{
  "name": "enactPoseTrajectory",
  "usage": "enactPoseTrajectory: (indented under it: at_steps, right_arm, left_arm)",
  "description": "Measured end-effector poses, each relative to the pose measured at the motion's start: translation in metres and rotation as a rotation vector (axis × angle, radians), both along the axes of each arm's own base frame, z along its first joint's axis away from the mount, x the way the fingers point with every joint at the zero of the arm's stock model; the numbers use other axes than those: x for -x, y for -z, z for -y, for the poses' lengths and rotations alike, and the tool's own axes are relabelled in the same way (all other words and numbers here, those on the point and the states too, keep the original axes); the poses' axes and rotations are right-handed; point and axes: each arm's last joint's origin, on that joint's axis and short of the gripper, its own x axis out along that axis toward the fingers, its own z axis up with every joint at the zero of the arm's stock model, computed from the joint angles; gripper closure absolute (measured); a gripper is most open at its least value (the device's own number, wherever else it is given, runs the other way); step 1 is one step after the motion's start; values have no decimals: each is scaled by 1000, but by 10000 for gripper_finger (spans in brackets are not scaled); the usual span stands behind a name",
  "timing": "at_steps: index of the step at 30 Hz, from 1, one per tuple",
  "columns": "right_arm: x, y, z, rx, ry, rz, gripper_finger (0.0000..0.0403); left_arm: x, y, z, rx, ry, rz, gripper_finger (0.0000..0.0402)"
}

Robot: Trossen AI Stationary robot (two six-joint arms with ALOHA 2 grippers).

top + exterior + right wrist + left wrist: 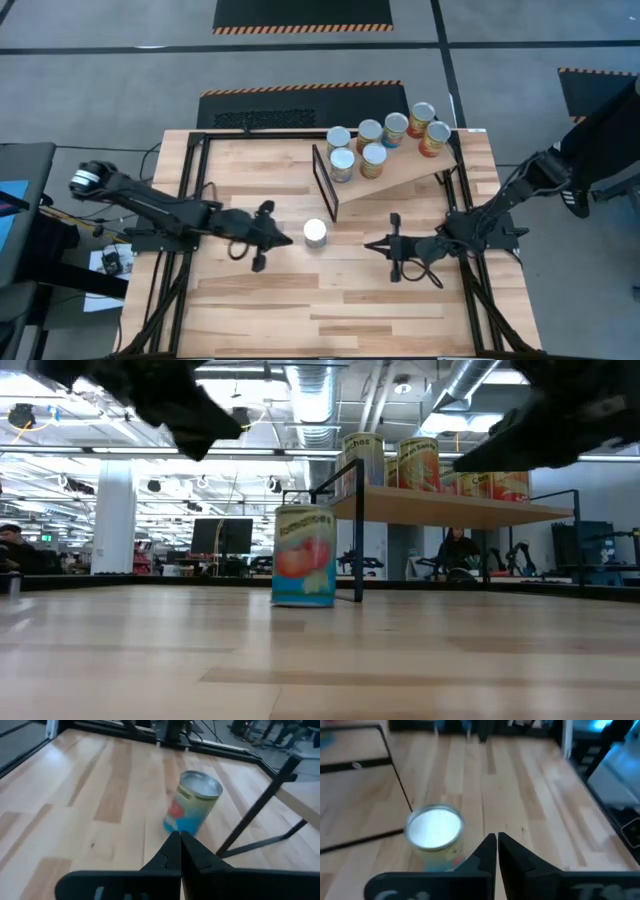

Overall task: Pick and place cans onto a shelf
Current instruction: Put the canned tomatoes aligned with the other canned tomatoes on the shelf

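One can (315,233) with a silver top and an orange and blue label stands upright on the wooden table (250,300), just in front of the shelf's black end frame (325,185). Several more cans (385,140) stand on the tilted light-wood shelf (412,170). My left gripper (288,238) is shut just left of the lone can (434,827), raised above the table and apart from it. My right gripper (368,245) is shut to the can's right, pointing at the can (195,802) from a short way off.
Black rails (185,200) run along the table's left and right sides. A cable (425,272) loops below my right gripper. In the low view a person (458,550) sits in the room behind the shelf (440,508).
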Motion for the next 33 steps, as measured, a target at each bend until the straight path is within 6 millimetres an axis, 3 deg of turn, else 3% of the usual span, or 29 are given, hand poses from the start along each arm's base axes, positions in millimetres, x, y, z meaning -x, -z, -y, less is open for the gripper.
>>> enactPoseTrajectory:
  at_steps: [6,12,25,33]
  right_arm:
    - [-33,-13,-4,-39,-35,-2,392]
    - [-73,-18,-13,12,-20,-18,361]
    - [-148,-37,-13,22,105,-213,248]
    - [-168,-24,-7,104,132,-364,239]
  left_arm:
    - [31,29,-16,-53,-27,221,397]
    - [43,47,-32,-82,-83,300,397]
    - [46,53,-39,-90,-150,301,397]
    - [46,54,-39,-82,-152,285,397]
